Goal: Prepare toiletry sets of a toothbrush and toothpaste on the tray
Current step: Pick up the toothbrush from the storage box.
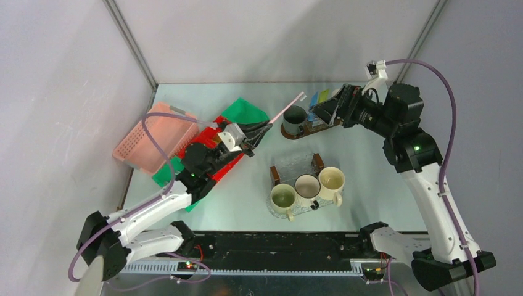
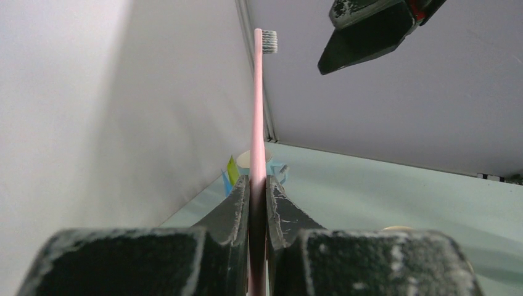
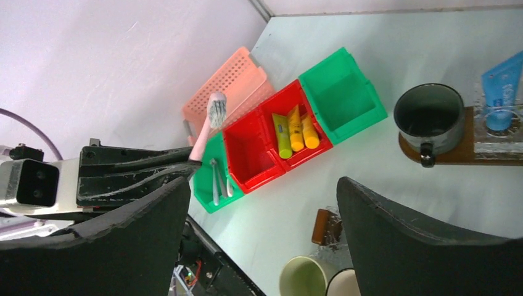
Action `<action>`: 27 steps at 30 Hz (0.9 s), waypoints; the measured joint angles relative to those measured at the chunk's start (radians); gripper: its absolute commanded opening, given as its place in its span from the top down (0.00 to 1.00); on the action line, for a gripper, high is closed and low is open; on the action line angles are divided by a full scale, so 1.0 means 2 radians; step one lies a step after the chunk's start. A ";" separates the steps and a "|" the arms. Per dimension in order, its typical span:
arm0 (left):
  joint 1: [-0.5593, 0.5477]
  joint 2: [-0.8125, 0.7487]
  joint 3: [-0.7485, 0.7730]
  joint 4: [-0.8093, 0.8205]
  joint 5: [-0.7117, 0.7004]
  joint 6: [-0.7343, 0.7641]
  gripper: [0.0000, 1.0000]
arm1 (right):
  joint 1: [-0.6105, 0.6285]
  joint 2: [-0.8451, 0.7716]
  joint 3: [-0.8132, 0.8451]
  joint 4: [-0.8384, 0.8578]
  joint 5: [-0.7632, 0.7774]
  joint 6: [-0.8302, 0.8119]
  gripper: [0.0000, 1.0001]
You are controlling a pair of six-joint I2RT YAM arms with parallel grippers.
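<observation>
My left gripper is shut on a slim pink toothbrush, which points up and right past a dark mug. In the left wrist view the gripper clamps the toothbrush with the bristles at the far end. My right gripper is open and empty, just right of the dark mug. In the right wrist view the gripper is wide open above the table. The dark mug stands on a brown-ended tray beside a blue tube. Yellow and orange tubes lie in a red bin.
Three pale mugs stand in a row on a near clear tray. A pink basket stands at the left. Green bins flank the red ones; the nearer green bin holds two pale toothbrushes.
</observation>
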 measured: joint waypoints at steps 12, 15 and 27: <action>-0.034 0.024 0.012 0.018 0.002 0.029 1.00 | 0.012 0.031 0.017 0.032 -0.046 0.040 0.41; -0.038 0.028 0.012 0.022 0.002 0.031 1.00 | 0.012 0.036 0.019 0.038 -0.051 0.043 0.49; -0.046 0.034 0.012 0.038 0.010 0.030 1.00 | 0.012 0.042 0.019 0.048 -0.055 0.049 0.65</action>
